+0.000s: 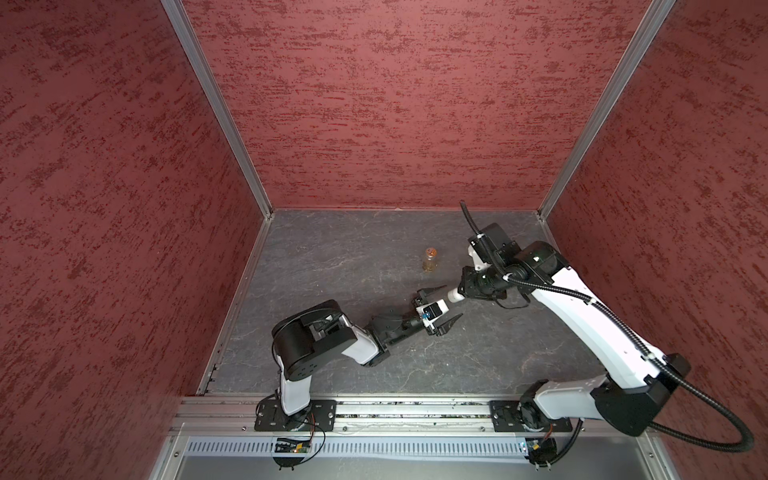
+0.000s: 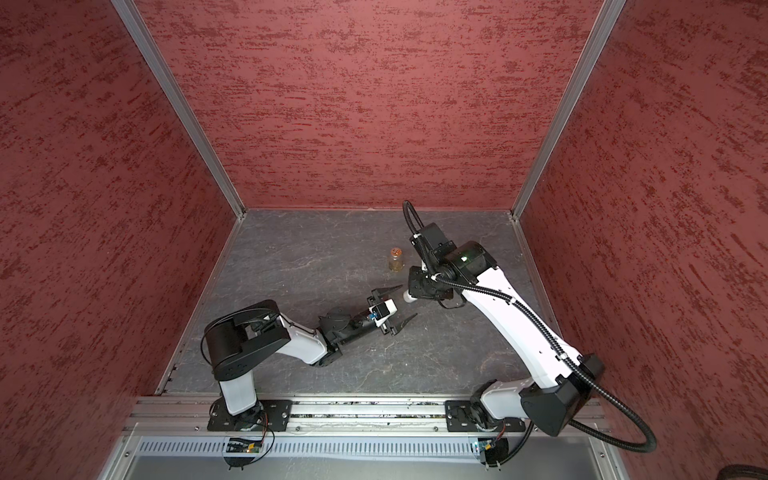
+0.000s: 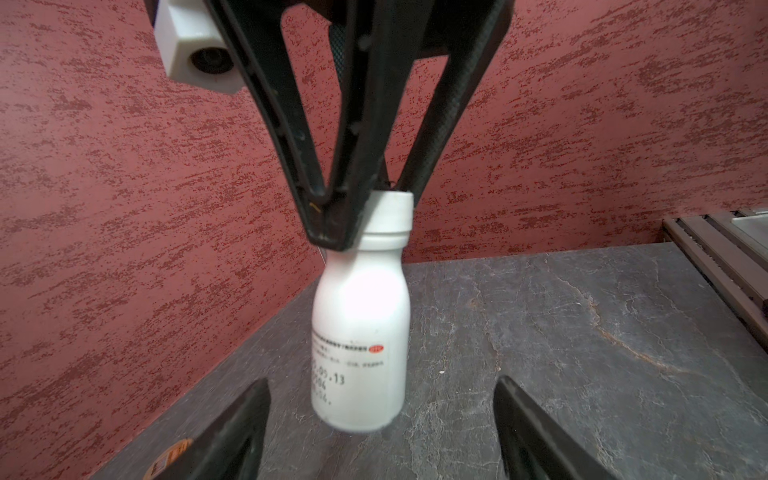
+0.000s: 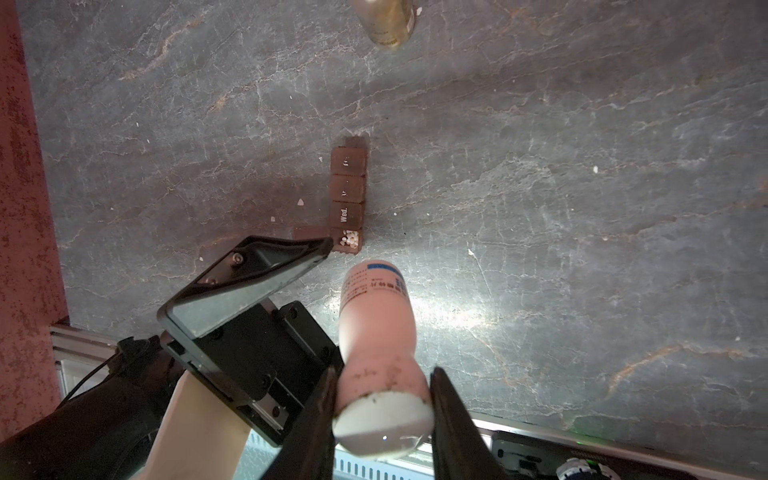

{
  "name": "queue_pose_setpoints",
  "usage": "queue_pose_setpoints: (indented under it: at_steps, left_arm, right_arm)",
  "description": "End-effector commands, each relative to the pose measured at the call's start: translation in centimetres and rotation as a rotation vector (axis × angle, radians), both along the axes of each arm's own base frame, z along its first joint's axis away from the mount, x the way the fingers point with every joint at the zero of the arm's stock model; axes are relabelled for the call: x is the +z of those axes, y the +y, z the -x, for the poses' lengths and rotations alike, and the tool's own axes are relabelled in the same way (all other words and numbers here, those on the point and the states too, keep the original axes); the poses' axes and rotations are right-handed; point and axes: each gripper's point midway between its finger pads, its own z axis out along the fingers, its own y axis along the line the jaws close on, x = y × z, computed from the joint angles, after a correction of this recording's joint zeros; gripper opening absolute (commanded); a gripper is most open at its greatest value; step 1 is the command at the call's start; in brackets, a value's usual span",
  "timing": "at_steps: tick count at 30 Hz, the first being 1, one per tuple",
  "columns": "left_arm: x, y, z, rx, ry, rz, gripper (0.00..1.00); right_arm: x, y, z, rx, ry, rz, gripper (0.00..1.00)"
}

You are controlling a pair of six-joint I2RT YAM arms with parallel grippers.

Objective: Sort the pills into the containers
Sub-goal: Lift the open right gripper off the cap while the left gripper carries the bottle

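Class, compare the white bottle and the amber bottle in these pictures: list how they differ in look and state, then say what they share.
1. The white bottle is opaque; the amber bottle is clear.
2. The white bottle has a white cap; the amber bottle has an orange one.
3. The right gripper holds the white bottle by its cap, off the table; the amber bottle stands free on it.
Shared: both are small, capped bottles.

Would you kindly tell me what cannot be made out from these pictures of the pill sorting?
- The containers: in the right wrist view only "Wed." is legible and the other marks are too small. One of the left fingers overlaps the open lid. Neither top view shows them.
- The amber bottle: cut off by that view's edge, and too small in both top views to show its contents.
- The white bottle: its label print is blurred in the left wrist view.
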Motion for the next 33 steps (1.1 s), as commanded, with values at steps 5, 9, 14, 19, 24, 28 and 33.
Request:
queue_pose_setpoints:
  at_steps: [5, 9, 14, 19, 24, 28, 33]
  left_arm:
    - [0.9, 1.1, 0.6, 0.034, 0.002, 0.02, 0.86]
    - [0.8, 2.0, 0.8, 0.071, 0.008, 0.017, 0.86]
    - [0.9, 4.7, 0.8, 0.159, 0.04, 0.028, 0.86]
    - [1.6, 8.5, 0.4, 0.289, 0.112, 0.061, 0.84]
    - [2.0, 12.0, -0.7, 0.412, 0.319, 0.003, 0.71]
    - [2.3, 16.6, -1.7, 0.508, 0.522, 0.054, 0.65]
    - [2.6, 21.3, -1.9, 0.584, 0.669, 0.16, 0.62]
  right_arm:
    - [0.3, -0.6, -0.6, 0.009, -0.046, 0.034, 0.19]
    - [0.3, -0.8, -0.9, 0.015, -0.053, 0.054, 0.19]
    - [0.0, -1.3, -1.9, 0.015, -0.062, 0.112, 0.2]
    - [-0.6, -1.3, -3.2, 0.024, -0.064, 0.152, 0.21]
    - [-1.8, -1.0, -5.0, 0.028, -0.051, 0.194, 0.21]
    - [-2.5, -0.7, -6.5, 0.027, -0.054, 0.22, 0.22]
    - [-3.5, -0.1, -8.6, 0.025, -0.055, 0.25, 0.22]
